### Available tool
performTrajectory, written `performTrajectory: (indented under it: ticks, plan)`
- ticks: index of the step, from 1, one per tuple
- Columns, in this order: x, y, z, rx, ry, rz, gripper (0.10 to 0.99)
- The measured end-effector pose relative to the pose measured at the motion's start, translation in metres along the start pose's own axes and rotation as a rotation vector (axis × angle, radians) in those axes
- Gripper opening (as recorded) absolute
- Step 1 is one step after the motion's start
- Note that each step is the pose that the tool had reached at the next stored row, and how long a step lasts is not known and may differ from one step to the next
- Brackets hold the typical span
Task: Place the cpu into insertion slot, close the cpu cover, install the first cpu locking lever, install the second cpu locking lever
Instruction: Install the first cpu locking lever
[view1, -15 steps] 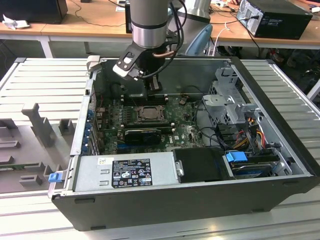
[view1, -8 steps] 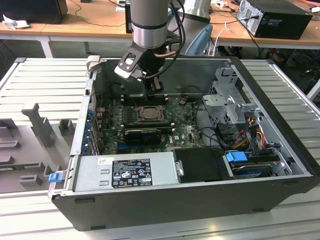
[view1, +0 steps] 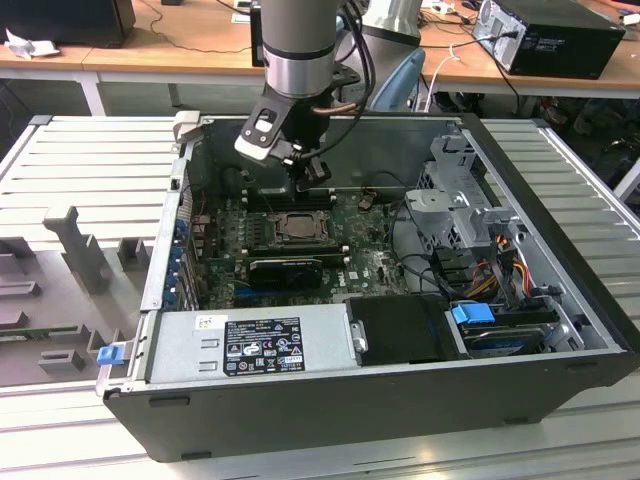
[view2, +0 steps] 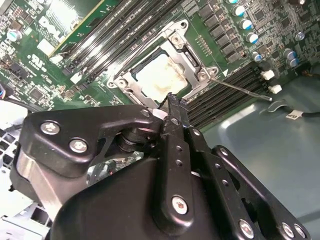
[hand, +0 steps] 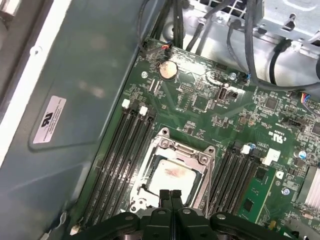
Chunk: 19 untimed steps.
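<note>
The cpu (hand: 172, 176) (view2: 162, 77), its pale face smeared, lies in the insertion slot (view1: 297, 227) on the green board. The silvery cpu cover (hand: 182, 149) (view2: 187, 55) lies flat around it. In the second wrist view a thin metal locking lever (view2: 242, 89) sticks out sideways from one corner of the socket, over the memory slots. My gripper (hand: 170, 194) (view2: 172, 100) (view1: 312, 183) is shut with nothing seen between its fingers. It hangs just above the socket's edge, toward the case's back wall in the exterior view.
Black memory slots (hand: 125, 150) flank the socket on both sides. A long black card (view1: 285, 268) lies in front of it, then the power supply (view1: 255, 340). A drive cage (view1: 460, 200) and cable bundles (hand: 250, 45) stand at the exterior view's right. The case walls enclose the board.
</note>
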<state>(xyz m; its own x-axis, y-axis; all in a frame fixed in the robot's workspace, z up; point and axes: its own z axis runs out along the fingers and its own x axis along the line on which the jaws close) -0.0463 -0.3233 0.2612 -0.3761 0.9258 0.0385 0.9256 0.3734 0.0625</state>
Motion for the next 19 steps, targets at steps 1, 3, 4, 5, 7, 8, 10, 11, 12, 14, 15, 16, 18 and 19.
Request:
performTrajectory:
  ticks: [1, 3, 4, 5, 7, 8, 10, 11, 12, 14, 15, 16, 18, 19]
  plan:
    - [0.0, 0.0, 0.0001, 0.0, 0.0006, -0.011, 0.106]
    - [0.0, 0.0, 0.0001, 0.001, 0.0017, -0.027, 0.106]
    - [0.0, 0.0, 0.0002, 0.001, 0.002, -0.033, 0.106]
    - [0.0, 0.0, 0.0002, 0.002, 0.0025, -0.04, 0.106]
    - [0.0, 0.0, 0.0003, 0.002, 0.0038, -0.061, 0.106]
    - [0.0, 0.0, 0.0003, 0.003, 0.0042, -0.067, 0.106]
    - [0.0, 0.0, 0.0004, 0.003, 0.0054, -0.085, 0.106]
    - [0.0, 0.0, 0.0006, 0.004, 0.0061, -0.096, 0.106]
    - [-0.0001, 0.0, 0.001, 0.004, 0.0077, -0.121, 0.106]
    - [-0.0001, -0.0001, 0.0016, 0.006, 0.0105, -0.168, 0.106]
    - [-0.0001, -0.0001, 0.0018, 0.008, 0.0119, -0.192, 0.106]
    - [-0.0001, -0.0001, 0.0019, 0.008, 0.0131, -0.21, 0.106]
    - [-0.0001, -0.0001, 0.0021, 0.01, 0.0155, -0.249, 0.106]
    - [-0.0001, -0.0001, 0.0021, 0.011, 0.0173, -0.276, 0.106]
